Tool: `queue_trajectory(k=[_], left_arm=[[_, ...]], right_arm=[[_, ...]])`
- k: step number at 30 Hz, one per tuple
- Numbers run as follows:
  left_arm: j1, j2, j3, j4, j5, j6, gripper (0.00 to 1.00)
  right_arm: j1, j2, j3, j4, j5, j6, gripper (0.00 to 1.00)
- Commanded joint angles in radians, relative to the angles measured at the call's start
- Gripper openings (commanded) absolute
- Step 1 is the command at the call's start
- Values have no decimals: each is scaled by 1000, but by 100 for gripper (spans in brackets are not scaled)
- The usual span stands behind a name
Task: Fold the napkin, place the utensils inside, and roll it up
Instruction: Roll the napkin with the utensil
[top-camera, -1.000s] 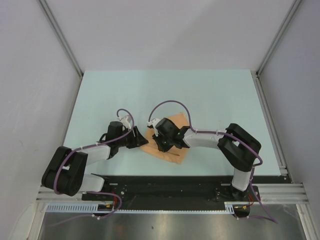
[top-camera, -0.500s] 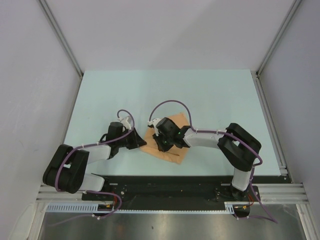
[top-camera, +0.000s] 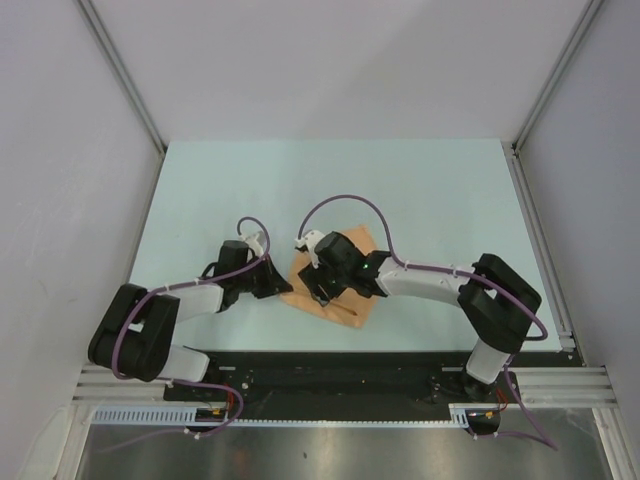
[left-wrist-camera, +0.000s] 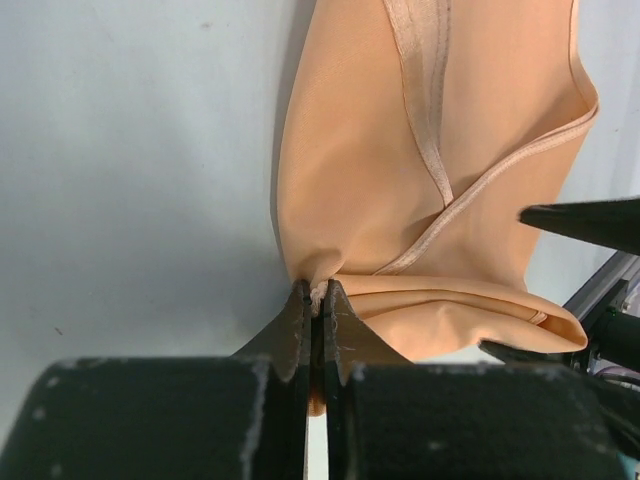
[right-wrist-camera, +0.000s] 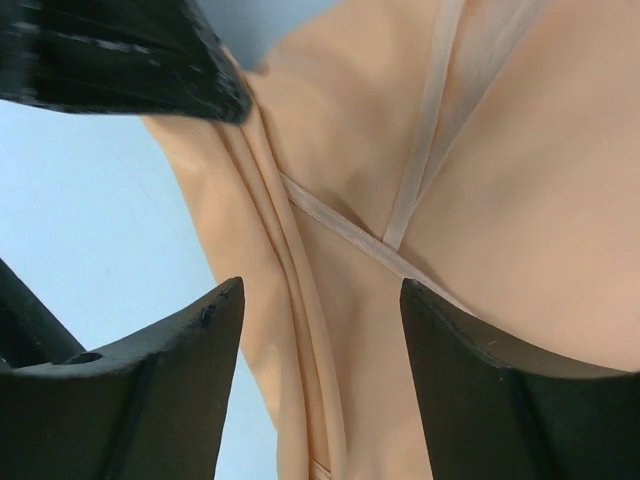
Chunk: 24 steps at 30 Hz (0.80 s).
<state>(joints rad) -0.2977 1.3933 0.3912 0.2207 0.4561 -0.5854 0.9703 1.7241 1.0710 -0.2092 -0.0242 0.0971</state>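
Closed left gripper (left-wrist-camera: 315, 298) onto napkin (left-wrist-camera: 400, 190) edge; opened right gripper (right-wrist-camera: 318, 300) wide, holding nothing. Suggests handover before further rolling.

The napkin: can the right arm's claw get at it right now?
Probably yes. The right gripper hangs open just over the napkin, jaws either side of a fold, nothing between. The left gripper, shut on the napkin's edge, is close but looks clear.

Napkin (top-camera: 335, 308) middle under right gripper (top-camera: 320, 285) (overhead)
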Motion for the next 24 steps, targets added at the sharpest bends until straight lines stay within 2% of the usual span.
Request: queue_trajectory(k=[1,7,17,21,24], left_arm=[[6,24,55,-105,1,-4,0],[6,44,81,-129,4,1,0],[8,56,90,-136,15,7,0],[8,59,100,-138,26,7,0],[8,58,107,-139,32,7,0]], right_arm=[[103,-41,-26,108,118,-95,69],[171,44,-28,197,191,-161,70],[177,123,-36,251,225,-215,68],[150,146,-32,220,169,-201,64],[125,160,-31,168,113,-177,55]])
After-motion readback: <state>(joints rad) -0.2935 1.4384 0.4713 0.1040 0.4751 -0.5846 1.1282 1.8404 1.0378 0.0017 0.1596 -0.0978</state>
